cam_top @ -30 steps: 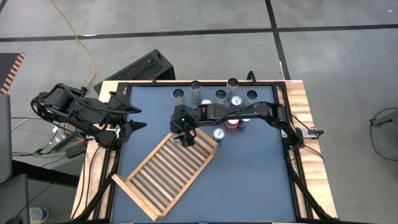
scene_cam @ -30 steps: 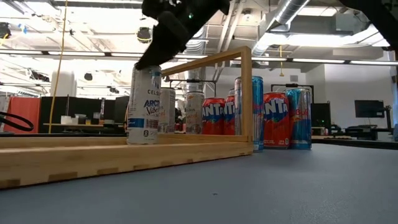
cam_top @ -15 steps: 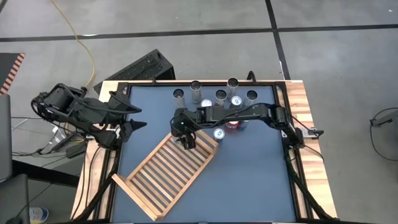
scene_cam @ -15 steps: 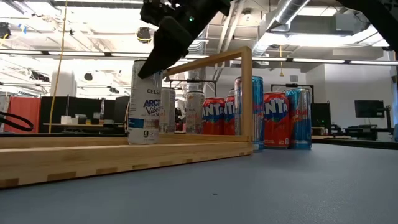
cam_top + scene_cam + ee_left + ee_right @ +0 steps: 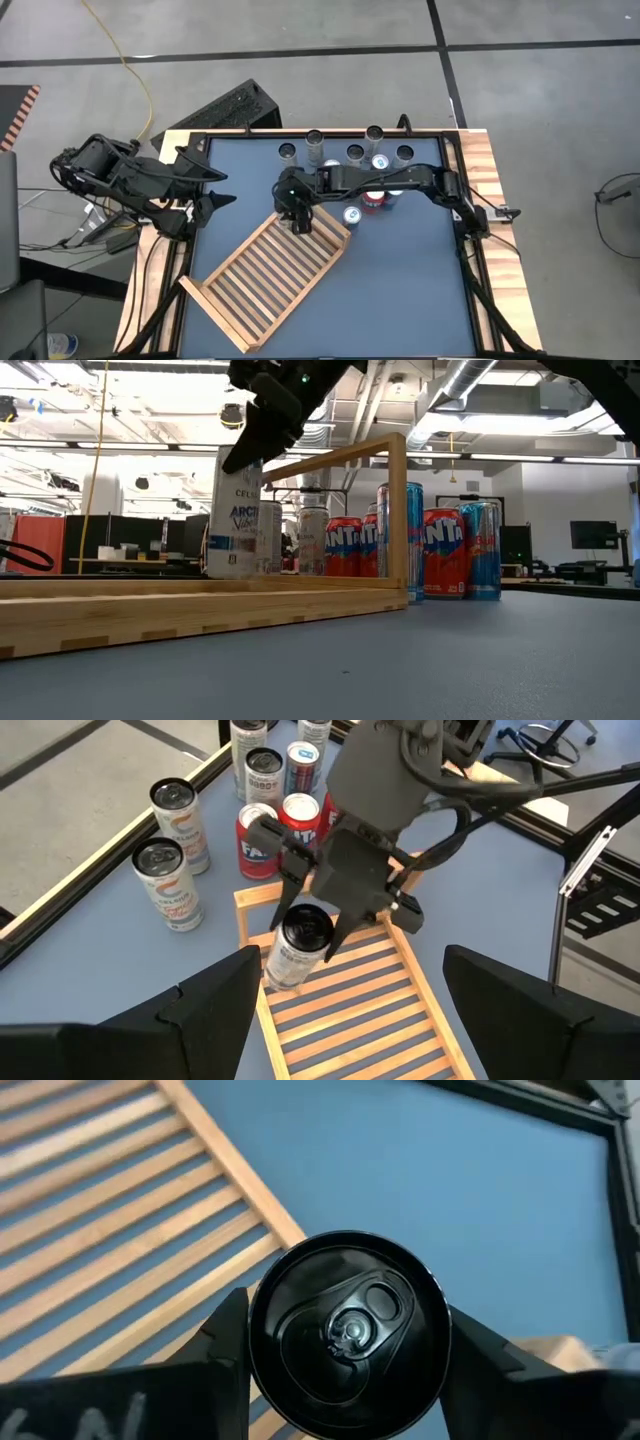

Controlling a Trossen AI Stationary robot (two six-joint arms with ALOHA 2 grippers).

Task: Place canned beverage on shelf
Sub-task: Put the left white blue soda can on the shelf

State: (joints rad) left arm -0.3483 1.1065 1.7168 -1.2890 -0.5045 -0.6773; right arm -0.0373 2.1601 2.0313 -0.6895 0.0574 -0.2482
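Note:
My right gripper (image 5: pixel 296 203) is shut on a white canned beverage (image 5: pixel 238 515) over the far corner of the shelf (image 5: pixel 265 275). The shelf is a light wooden slatted rack that lies flat and askew on the blue table. The can's black top (image 5: pixel 345 1330) fills the right wrist view, with the slats (image 5: pixel 100 1200) below it. The can also shows in the left wrist view (image 5: pixel 295 945). My left gripper (image 5: pixel 215 190) is open and empty at the table's left edge. My right gripper pinches the can's upper end, at its rim (image 5: pixel 265 1330), between its two fingers (image 5: pixel 225 1345). The fingers come from above and point down. The can hangs slightly tilted, its bottom (image 5: pixel 232 572) a little above the shelf's slats.
Several cans stand along the table's far side (image 5: pixel 350 155), among them red ones and a tall blue one (image 5: pixel 440 550) just beyond the shelf's far corner post (image 5: pixel 397 510). A black box (image 5: pixel 225 108) lies off the table's far left corner.
My right gripper has closed on the can at the shelf's far corner. The can has gone up a little from the slats and has tipped slightly out of upright.

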